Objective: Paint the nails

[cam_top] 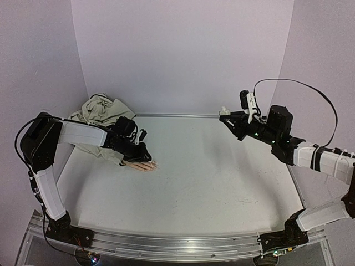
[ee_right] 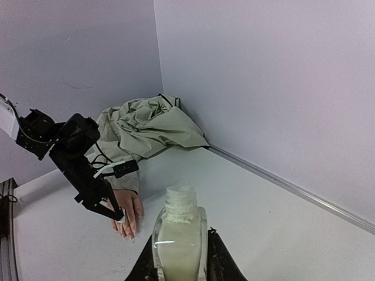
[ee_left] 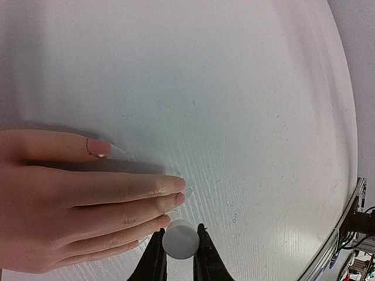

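1. Pinches white cap point(ee_left: 180, 241) in left gripper point(ee_left: 180, 232), jaws narrow, just beside nails point(ee_left: 177, 185) of mannequin hand point(ee_left: 64, 205).
2. Lies palm-down on table point(ee_left: 234, 88), by crumpled beige sleeve point(cam_top: 102, 111).
3. Clamps open bottle point(ee_right: 179, 225) in right gripper point(ee_right: 179, 249), raised, well apart.

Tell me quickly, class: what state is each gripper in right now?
Left gripper: closed, holding the small white cap.
Right gripper: closed, holding the open bottle.

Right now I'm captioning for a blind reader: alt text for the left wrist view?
The left gripper pinches a round white cap beside the fingertips of a mannequin hand lying flat on the white table. One nail looks pink.
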